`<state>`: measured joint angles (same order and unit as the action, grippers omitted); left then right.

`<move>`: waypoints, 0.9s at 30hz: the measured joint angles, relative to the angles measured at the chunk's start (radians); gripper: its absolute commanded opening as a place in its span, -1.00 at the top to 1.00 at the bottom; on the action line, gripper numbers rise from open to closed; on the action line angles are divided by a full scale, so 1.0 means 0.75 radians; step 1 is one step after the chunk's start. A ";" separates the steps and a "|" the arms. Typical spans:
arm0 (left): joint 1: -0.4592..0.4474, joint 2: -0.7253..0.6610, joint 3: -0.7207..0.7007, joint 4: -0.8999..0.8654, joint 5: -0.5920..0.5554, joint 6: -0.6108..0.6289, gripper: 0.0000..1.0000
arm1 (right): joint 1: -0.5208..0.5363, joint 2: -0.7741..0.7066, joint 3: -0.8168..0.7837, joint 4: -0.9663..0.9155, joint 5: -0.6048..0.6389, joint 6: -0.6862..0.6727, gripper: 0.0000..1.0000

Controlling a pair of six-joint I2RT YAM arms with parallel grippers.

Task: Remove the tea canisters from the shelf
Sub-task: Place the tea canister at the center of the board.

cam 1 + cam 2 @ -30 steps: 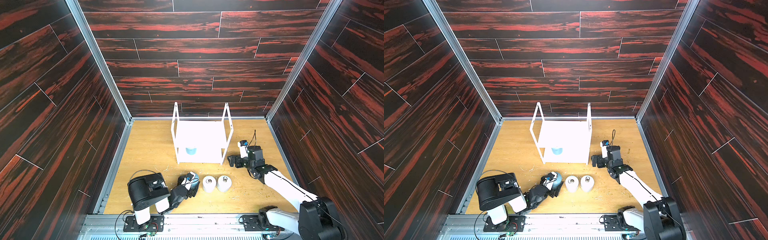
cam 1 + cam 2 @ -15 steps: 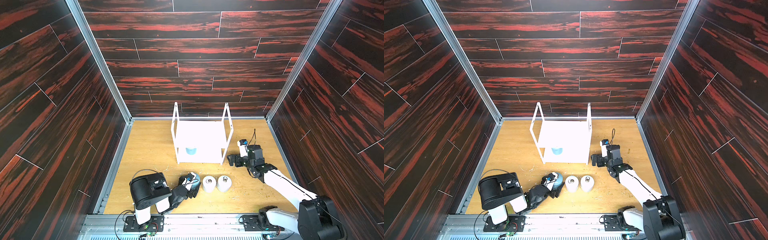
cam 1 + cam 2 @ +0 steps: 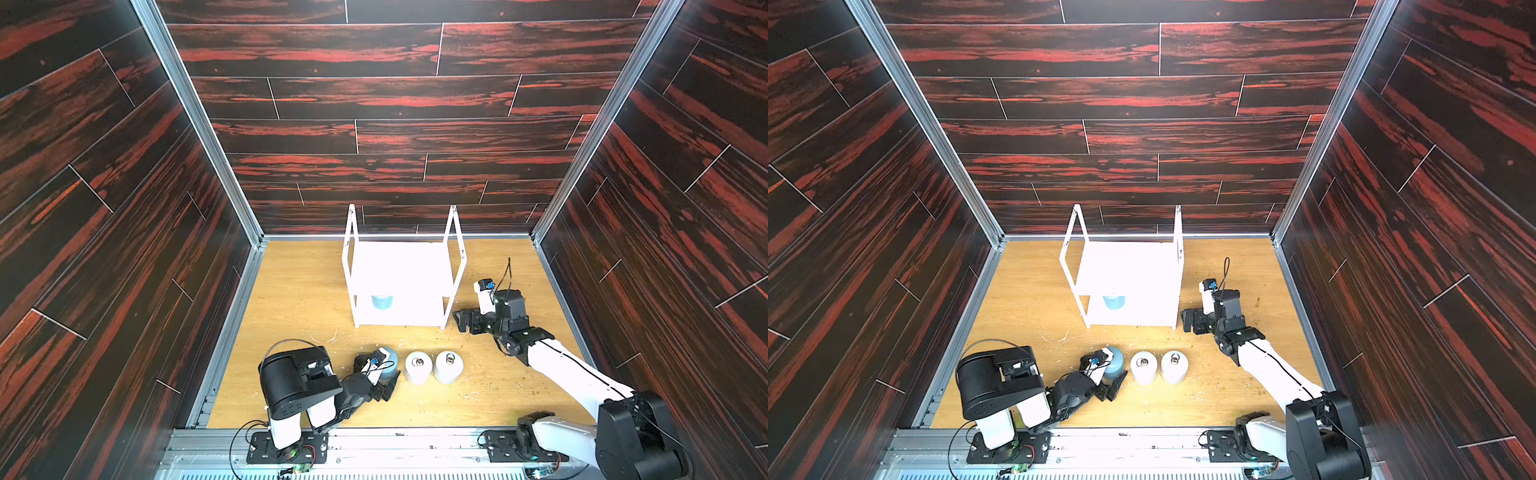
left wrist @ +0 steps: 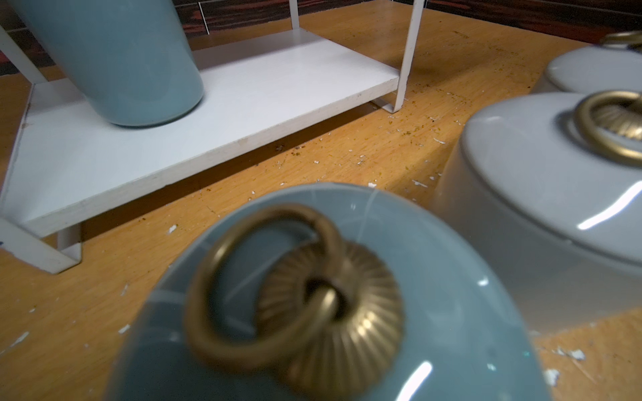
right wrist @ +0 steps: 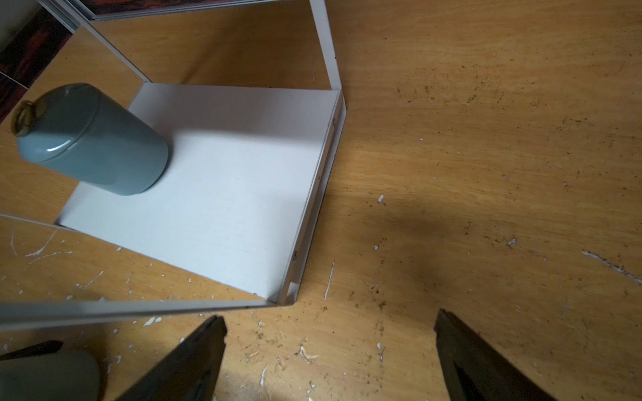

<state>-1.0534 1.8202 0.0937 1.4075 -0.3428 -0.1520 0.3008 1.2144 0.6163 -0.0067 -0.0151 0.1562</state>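
- At the table's (image 3: 291,299) front edge, your left gripper (image 3: 384,376) flanks a blue canister (image 3: 390,362); grip unreadable.
- Beyond, your right gripper (image 5: 330,316) gapes empty by the shelf's (image 5: 243,194) right front corner; the last canister (image 5: 93,142) stands upright, leftward on the lower board.

I see a smooth, glossy glaze on the light blue canister (image 4: 451,312). Its ring pull (image 4: 323,305) is ribbed, brass-coloured metal. The white canister (image 4: 538,208) shines the same way. The shelf board (image 4: 243,104) looks matt, painted white. The tabletop (image 5: 486,156) is scuffed, wood-grained and crumb-flecked.
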 measured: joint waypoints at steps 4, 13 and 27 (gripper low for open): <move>0.000 -0.010 -0.011 -0.001 0.000 -0.004 -0.92 | 0.000 0.012 0.000 0.000 -0.002 0.000 -0.96; 0.000 -0.153 -0.051 0.001 0.000 -0.008 -0.94 | -0.001 0.014 0.012 -0.001 -0.001 -0.001 -0.97; 0.000 -0.196 -0.089 -0.003 0.075 -0.024 -0.95 | 0.000 0.014 0.022 -0.001 -0.001 -0.001 -0.96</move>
<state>-1.0534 1.6730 0.0273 1.4055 -0.2863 -0.1703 0.3008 1.2251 0.6331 -0.0071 -0.0158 0.1555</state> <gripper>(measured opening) 0.976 0.983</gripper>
